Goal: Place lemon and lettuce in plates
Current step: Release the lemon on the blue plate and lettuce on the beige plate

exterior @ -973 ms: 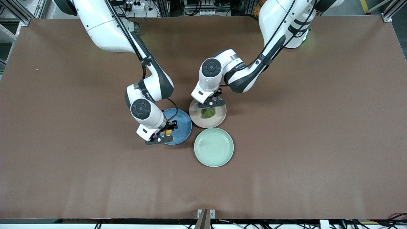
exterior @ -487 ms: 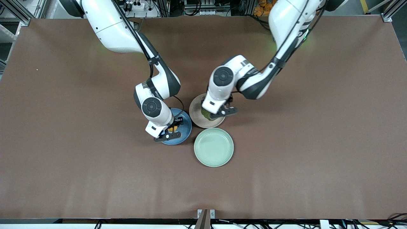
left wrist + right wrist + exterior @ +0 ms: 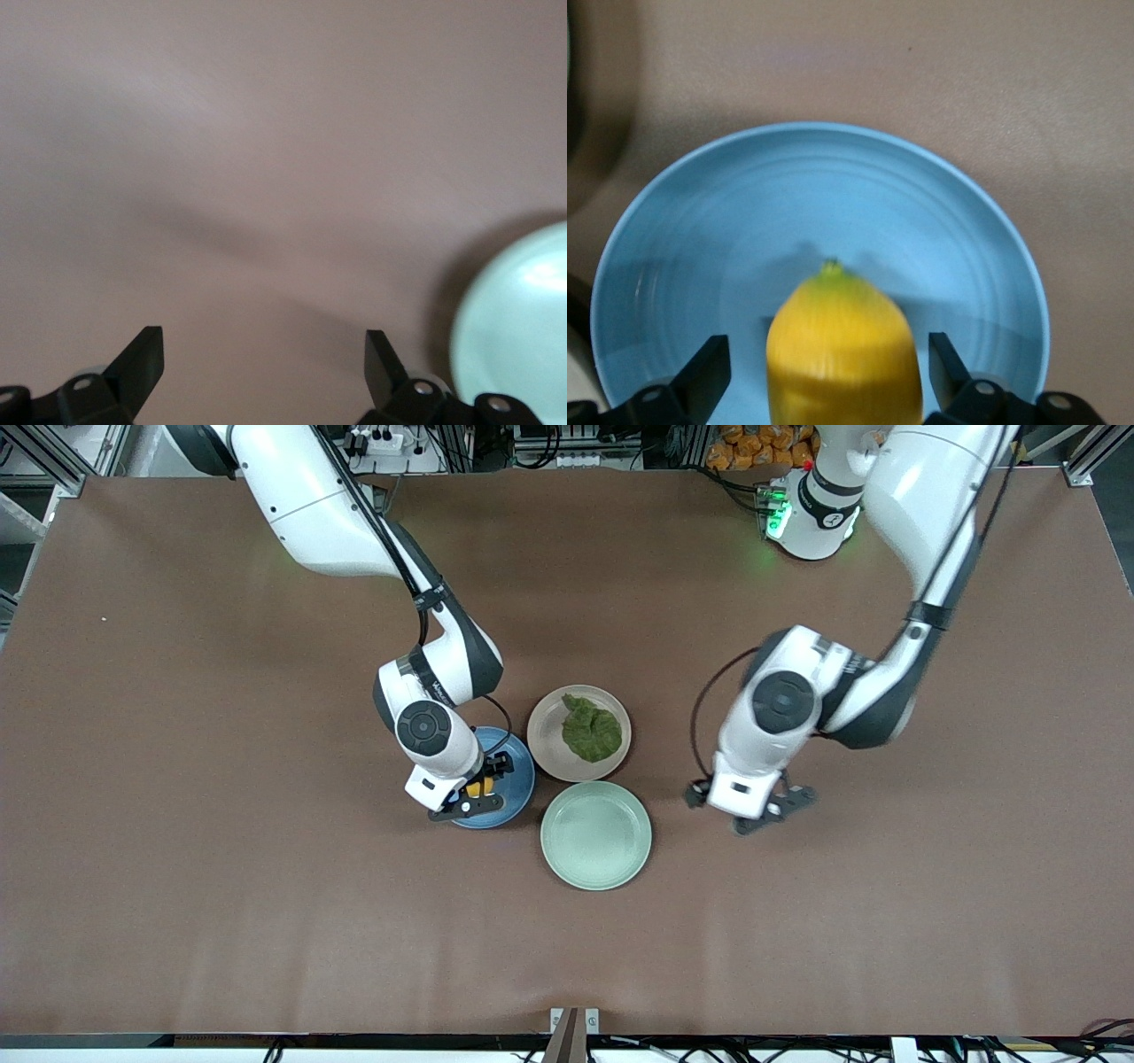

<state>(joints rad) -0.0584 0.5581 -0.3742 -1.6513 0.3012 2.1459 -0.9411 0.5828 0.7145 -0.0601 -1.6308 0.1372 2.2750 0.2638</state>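
Observation:
The yellow lemon [image 3: 840, 345] sits in the blue plate [image 3: 833, 195], between my right gripper's [image 3: 828, 363] open fingers, with a gap on each side. In the front view the right gripper [image 3: 478, 788] is low over the blue plate [image 3: 516, 775], and only a bit of the lemon [image 3: 476, 786] shows. The green lettuce [image 3: 592, 731] lies flat in the beige-pink plate [image 3: 547, 746]. My left gripper [image 3: 753, 815] is open and empty over bare table toward the left arm's end; the left wrist view [image 3: 264, 354] shows nothing between its fingers.
A pale mint-green plate [image 3: 595, 835] stands empty, nearer to the front camera than the other two plates and touching the beige-pink one. Its edge also shows in the left wrist view [image 3: 523, 328]. Brown table lies all around.
My left gripper let go of the lettuce on the beige-pink plate and swung away toward the left arm's end. My right gripper opened wider over the blue plate with the lemon.

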